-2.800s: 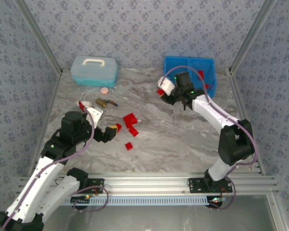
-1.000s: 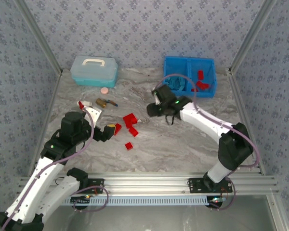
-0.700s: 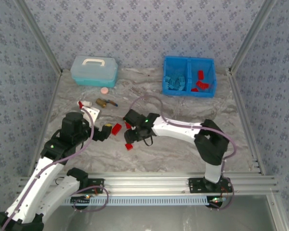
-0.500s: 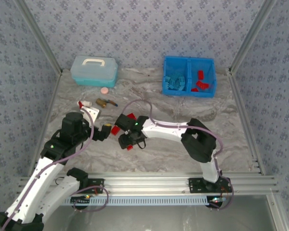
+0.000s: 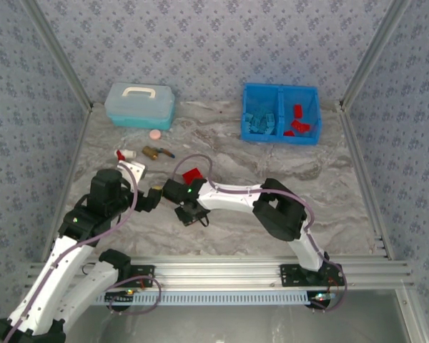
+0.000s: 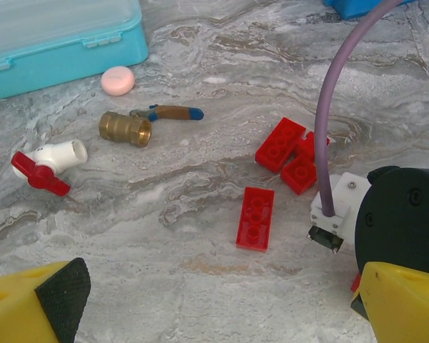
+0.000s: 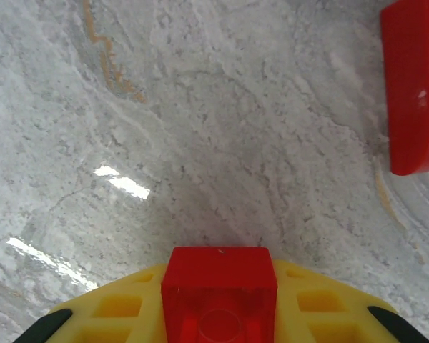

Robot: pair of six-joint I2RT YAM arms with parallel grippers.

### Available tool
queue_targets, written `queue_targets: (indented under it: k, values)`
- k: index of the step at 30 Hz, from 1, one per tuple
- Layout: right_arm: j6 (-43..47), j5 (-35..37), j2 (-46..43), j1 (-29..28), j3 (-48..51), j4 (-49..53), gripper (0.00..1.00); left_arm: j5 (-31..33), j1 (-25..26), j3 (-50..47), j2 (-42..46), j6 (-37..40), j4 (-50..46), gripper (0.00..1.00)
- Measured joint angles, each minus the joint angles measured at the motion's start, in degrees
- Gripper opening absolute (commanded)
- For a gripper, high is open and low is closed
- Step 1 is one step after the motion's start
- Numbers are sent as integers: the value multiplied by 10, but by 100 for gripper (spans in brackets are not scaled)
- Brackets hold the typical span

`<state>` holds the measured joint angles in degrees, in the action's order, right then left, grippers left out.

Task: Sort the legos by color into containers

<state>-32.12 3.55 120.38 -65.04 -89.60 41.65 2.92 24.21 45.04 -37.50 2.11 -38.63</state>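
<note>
The right gripper (image 7: 219, 309) is clamped on a single red lego (image 7: 219, 277), yellow fingers (image 7: 322, 309) pressed to either side of the brick, low over the grey marbled table (image 7: 200, 128). The held piece is bright red, glossy and square-edged, with a round stud showing on its upper face. A second red brick (image 7: 413, 86) lies flat on the marble just ahead and off to one side.

Seen from above, the right arm stretches across to the table's left-centre, bringing its gripper close beside the left gripper (image 6: 214, 307). The left gripper's yellow fingers (image 6: 39, 300) stand wide apart with nothing between them.

In front of the left gripper, one flat oblong red lego (image 6: 256, 218) lies alone, hollow underside up. Just beyond it a small cluster of red legos (image 6: 292, 151) lies with the pieces touching one another.

At the far right of the table sits the bright blue bin (image 5: 281, 88). Its left compartment holds light blue legos (image 5: 260, 121) and its right compartment holds red legos (image 5: 299, 123).

At the far left stands a pale teal lidded box (image 5: 140, 106), with a pink disc (image 5: 155, 133) just in front of it. Nearer the arms lie a brass fitting (image 6: 125, 128) and a white valve with a red handle (image 6: 53, 158).
</note>
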Motion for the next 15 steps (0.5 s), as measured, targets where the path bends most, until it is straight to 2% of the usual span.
queue_targets:
  k: [4,8,11,15]
  values:
    - [-3,1,-21,2,29,-16,22,-7,1,0,0,0,4,99]
    - [-11,-7,-87,23,79,-31,22,-31,0,0,0,0,18,99]
    - [-11,-10,-149,71,92,-33,22,-77,1,0,2,2,29,99]
    - [7,-7,-219,168,92,-46,23,-143,1,0,5,5,45,99]
